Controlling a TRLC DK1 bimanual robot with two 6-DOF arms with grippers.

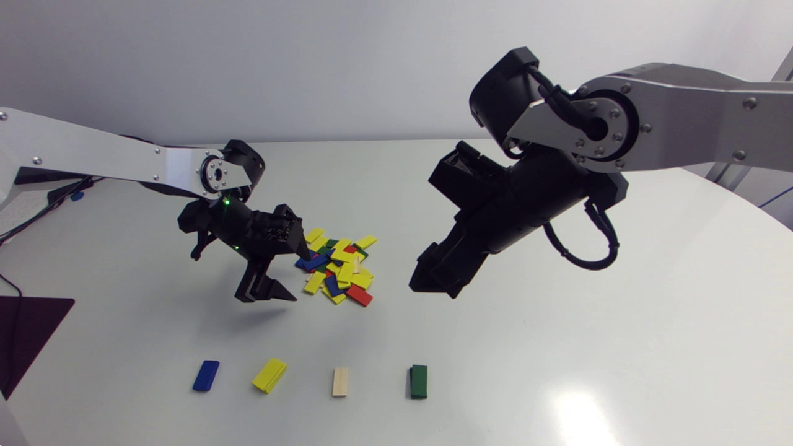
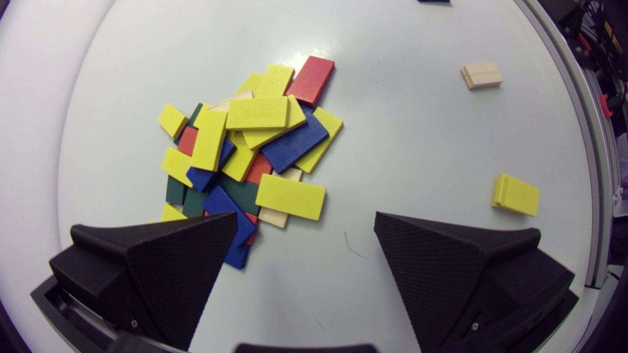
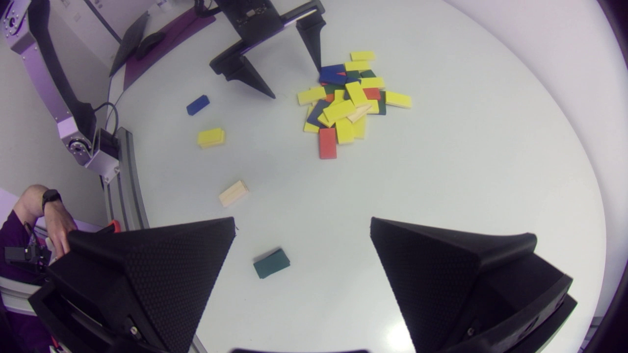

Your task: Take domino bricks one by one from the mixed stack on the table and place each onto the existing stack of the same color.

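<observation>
- The white surface (image 1: 557, 248) carries a mixed pile of bricks (image 1: 337, 269) near its middle: mostly yellow, with blue, red, green and pale wood pieces lying flat and overlapping.
- A red brick (image 1: 359, 295) lies at the pile's near edge.
- Four sorted stacks stand in a row near the front, well apart from the pile and from each other. From left to right: blue stack (image 1: 205, 375), yellow stack (image 1: 269, 375), pale wood stack (image 1: 340, 381), green stack (image 1: 419, 381).
- The left end effector (image 1: 300, 277) hangs at the pile's left edge, fingers spread wide and holding nothing. In the left wrist view one finger overlaps the blue bricks at the pile's edge and the other is over bare surface.
- The right end effector (image 3: 302, 220) is raised to the right of the pile, fingers wide apart and empty. In its wrist view the green stack lies below, between the fingers.
</observation>
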